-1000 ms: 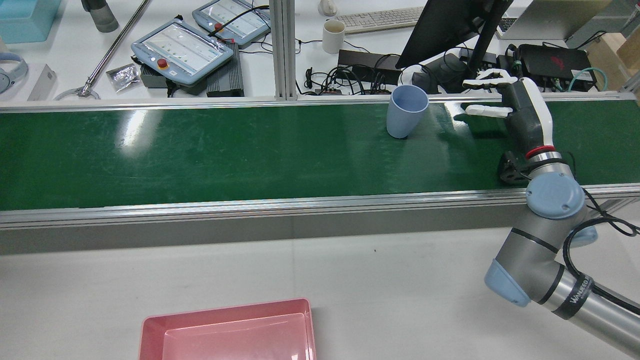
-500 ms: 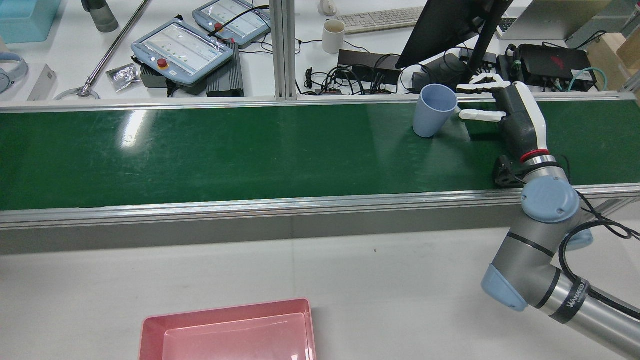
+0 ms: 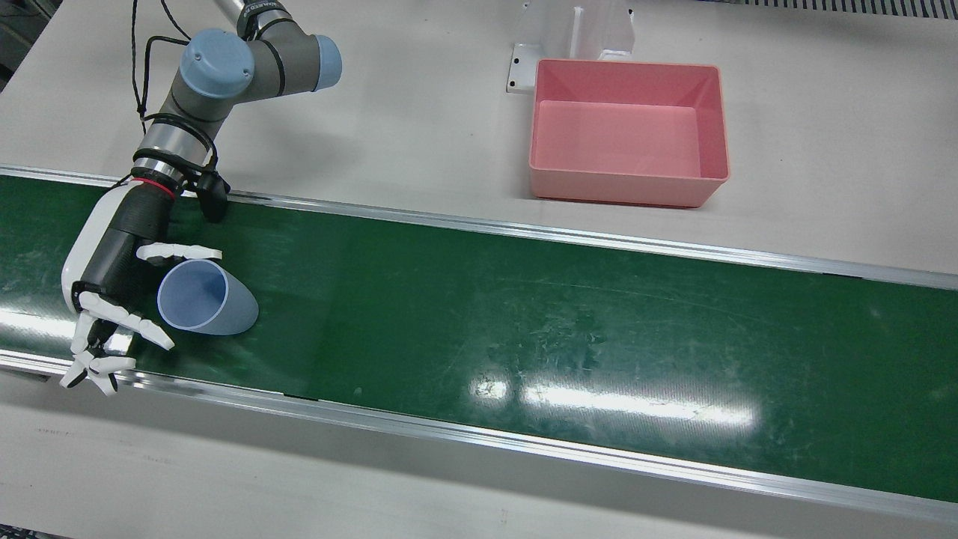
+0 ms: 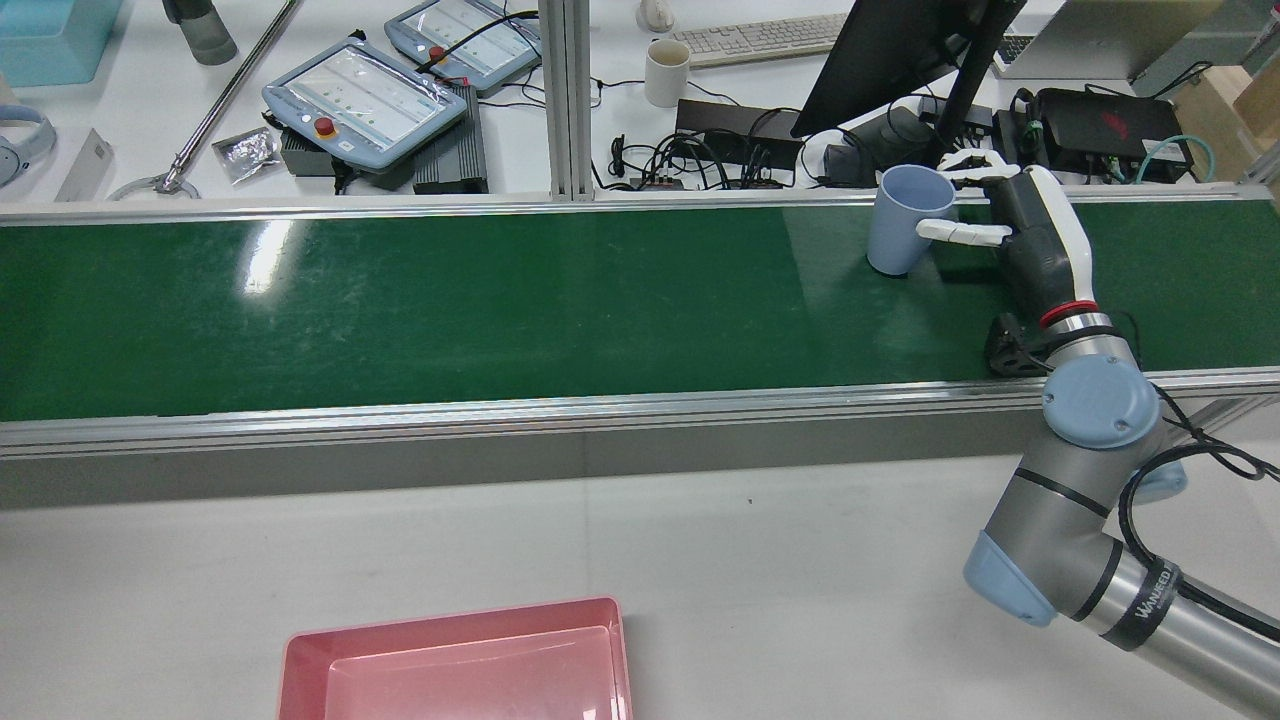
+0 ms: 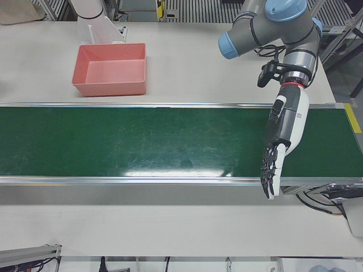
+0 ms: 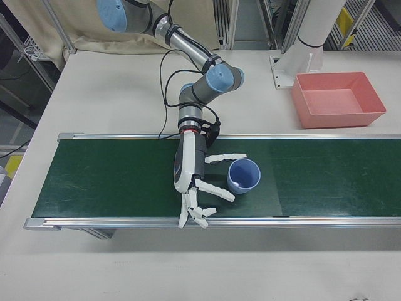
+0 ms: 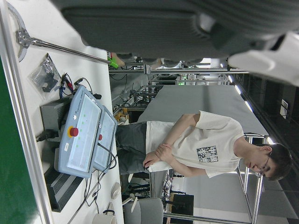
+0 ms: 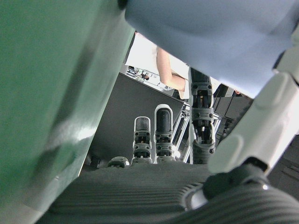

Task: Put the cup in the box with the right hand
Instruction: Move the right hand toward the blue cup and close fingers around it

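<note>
A pale blue cup (image 4: 905, 235) stands upright on the green belt (image 4: 500, 300), also seen in the front view (image 3: 206, 299) and the right-front view (image 6: 243, 175). My right hand (image 4: 1035, 235) is open just beside it, low over the belt. Its thumb lies along one side of the cup and its other fingers (image 3: 120, 323) spread past the far side. The right hand view shows the cup (image 8: 219, 37) close in front of the palm. The pink box (image 3: 621, 187) sits empty on the white table (image 4: 450, 620). My left hand (image 5: 282, 139) hangs open over the belt's other end, holding nothing.
Beyond the belt's far rail lie teach pendants (image 4: 365, 95), a white mug (image 4: 666, 72), a monitor (image 4: 890, 50) and cables. A white stand (image 3: 572, 30) rises behind the box. A person (image 7: 201, 149) stands past the pendants in the left hand view.
The cup has travelled rightward along the belt in the rear view and now sits between the right hand's thumb and fingers. The right hand shifted slightly, then held still.
</note>
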